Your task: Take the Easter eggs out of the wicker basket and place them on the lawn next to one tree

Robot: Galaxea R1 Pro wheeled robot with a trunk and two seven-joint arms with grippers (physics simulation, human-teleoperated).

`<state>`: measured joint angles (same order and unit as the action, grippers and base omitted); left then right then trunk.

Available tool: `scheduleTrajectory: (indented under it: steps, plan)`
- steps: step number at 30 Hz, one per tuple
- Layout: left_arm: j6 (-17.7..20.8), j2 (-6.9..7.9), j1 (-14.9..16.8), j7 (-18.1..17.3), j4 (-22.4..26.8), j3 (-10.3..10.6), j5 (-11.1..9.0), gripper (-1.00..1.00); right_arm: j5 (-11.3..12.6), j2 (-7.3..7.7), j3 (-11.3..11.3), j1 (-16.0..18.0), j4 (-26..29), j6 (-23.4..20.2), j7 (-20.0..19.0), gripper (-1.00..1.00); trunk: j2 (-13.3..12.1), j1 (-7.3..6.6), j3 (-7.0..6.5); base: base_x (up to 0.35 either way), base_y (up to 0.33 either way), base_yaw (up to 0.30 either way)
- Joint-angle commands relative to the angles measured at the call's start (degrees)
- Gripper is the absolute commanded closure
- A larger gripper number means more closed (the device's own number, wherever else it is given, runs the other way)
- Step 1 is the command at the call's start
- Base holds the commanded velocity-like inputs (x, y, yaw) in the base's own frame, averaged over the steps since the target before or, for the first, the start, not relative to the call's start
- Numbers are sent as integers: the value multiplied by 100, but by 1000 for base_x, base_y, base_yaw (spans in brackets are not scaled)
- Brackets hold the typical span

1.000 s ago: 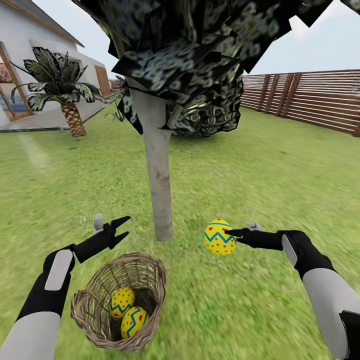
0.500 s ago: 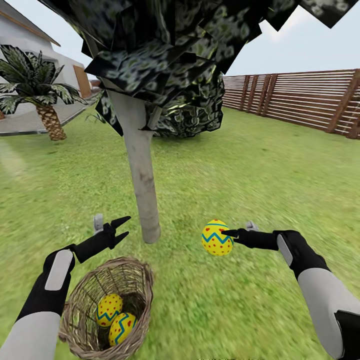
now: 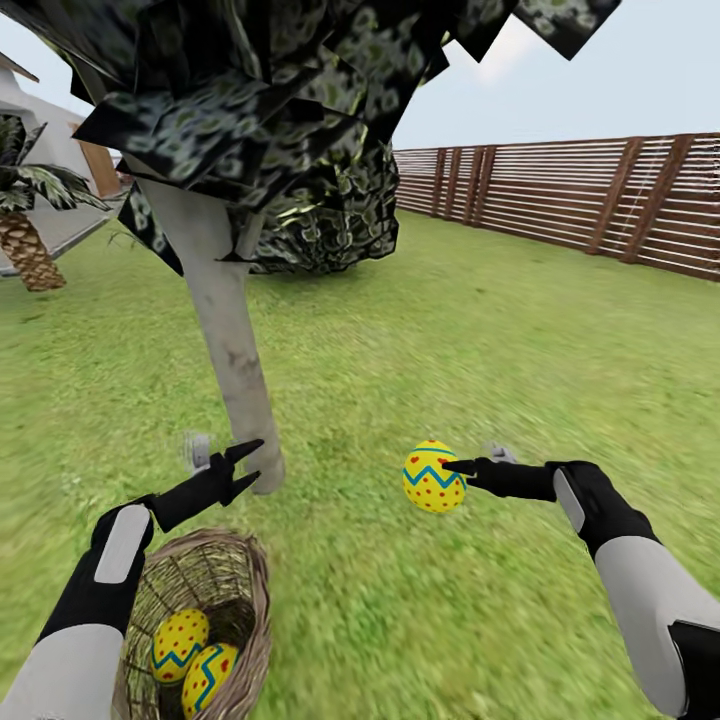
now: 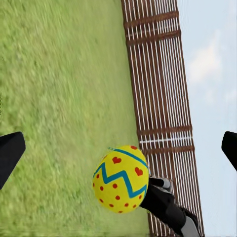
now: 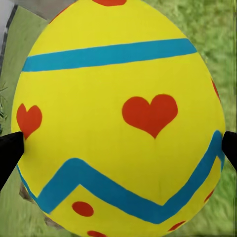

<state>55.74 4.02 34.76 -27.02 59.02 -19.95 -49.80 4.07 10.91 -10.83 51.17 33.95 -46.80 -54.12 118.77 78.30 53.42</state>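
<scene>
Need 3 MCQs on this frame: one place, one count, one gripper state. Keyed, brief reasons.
1. Where is the wicker basket?
A. by the fence
B. on the lawn below the left gripper, near the tree trunk
C. in the right gripper

2. How many Easter eggs lie in the basket?
A. none
B. two
C. three

3. What is the state of the right gripper?
A. shut on an egg
B. open and empty
C. resting on the grass

Key: 1 B, the basket sits under the left gripper beside the trunk; 2 B, two eggs show inside; 3 A, its fingers clamp the held egg above the lawn.
</scene>
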Motion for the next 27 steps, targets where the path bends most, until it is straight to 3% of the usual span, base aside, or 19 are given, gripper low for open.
scheduleTrajectory:
  steps: [1, 27]
  plan:
    - [34, 1, 4, -30, -67, -11, 7, -100, 41, -1, -7, 5, -3, -48, 6, 100, 2, -1, 9, 0, 0, -281]
    - [26, -6, 4, -31, -118, -9, 5, -100, 41, -1, -7, 5, -11, -48, 50, 100, 2, -1, 108, 0, 0, -281]
